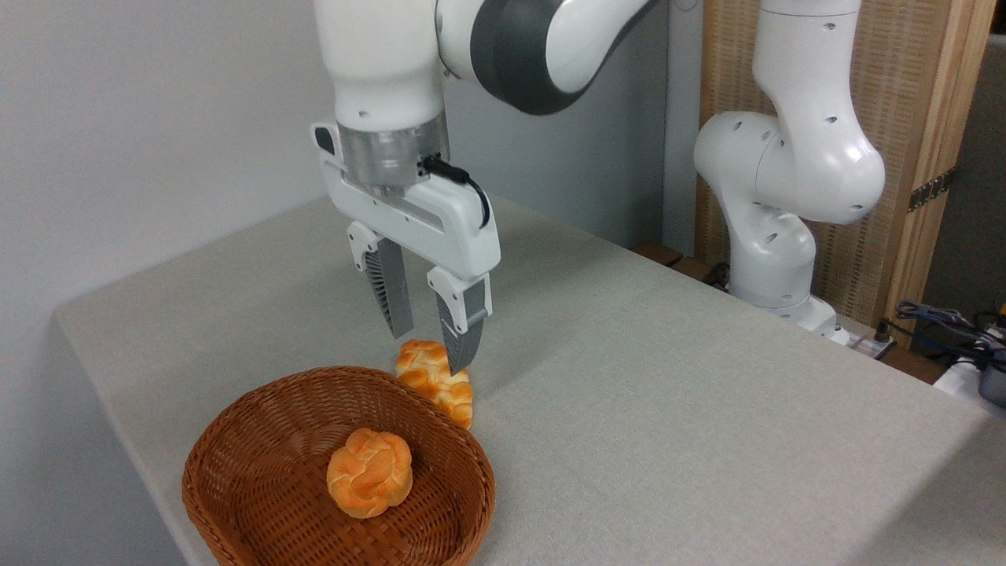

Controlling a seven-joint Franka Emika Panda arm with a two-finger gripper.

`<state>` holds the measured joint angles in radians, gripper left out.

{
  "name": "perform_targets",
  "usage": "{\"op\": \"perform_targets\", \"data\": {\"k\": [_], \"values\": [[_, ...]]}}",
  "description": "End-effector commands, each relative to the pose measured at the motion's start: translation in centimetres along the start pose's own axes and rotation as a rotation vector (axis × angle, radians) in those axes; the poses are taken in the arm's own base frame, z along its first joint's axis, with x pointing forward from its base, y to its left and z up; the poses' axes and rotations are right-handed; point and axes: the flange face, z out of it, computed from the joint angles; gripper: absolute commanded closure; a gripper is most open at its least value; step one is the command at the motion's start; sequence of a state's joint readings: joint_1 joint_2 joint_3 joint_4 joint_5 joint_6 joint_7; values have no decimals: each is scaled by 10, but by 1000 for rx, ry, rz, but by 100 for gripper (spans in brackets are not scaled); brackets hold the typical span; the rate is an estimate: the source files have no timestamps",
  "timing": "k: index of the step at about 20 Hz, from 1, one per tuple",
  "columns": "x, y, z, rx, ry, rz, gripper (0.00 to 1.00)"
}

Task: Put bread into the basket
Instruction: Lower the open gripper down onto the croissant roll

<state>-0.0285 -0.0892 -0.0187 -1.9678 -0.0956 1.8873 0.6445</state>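
The bread (435, 381), a golden-orange braided roll, lies on the table just behind the far right rim of the basket (259, 409). The basket is a shallow reddish-brown wicker oval at the front left. My gripper (431, 347) hangs right above the bread, fingers pointing down and spread. The right fingertip (460, 358) overlaps the roll's top in the picture; whether it touches is unclear. Nothing is held between the fingers.
A round knotted orange bun (369, 472) sits inside the basket. The table's left edge (118, 409) runs close by the basket. The arm's white base (774, 259) stands at the back right, with cables (943, 322) beside it.
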Motion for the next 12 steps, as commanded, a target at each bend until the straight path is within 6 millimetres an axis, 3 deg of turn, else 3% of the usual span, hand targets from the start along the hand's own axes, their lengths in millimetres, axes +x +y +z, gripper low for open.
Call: {"op": "perform_targets", "data": {"k": [1, 5, 12], "values": [[0, 24, 21, -50, -38, -58, 0], [5, 46, 41, -64, -69, -61, 0], [16, 54, 53, -31, -6, -116, 0]]}}
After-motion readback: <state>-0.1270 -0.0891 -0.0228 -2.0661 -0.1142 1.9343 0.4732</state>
